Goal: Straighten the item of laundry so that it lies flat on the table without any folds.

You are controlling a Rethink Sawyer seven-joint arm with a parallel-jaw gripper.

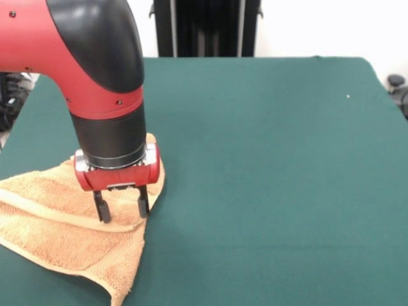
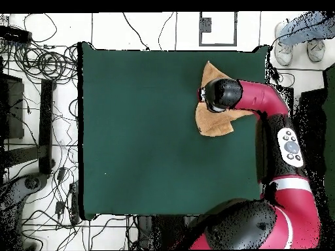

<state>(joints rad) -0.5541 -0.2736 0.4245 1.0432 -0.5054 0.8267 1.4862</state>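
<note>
wires: lots of black wires lie on the white floor past one short table edge
shoes: a person's two shoes stand on the floor near a table corner
stand: a black stand sits behind the far table edge

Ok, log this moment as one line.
claw: open, over towel | towel: folded, unflattened | table: towel at edge near corner
</note>
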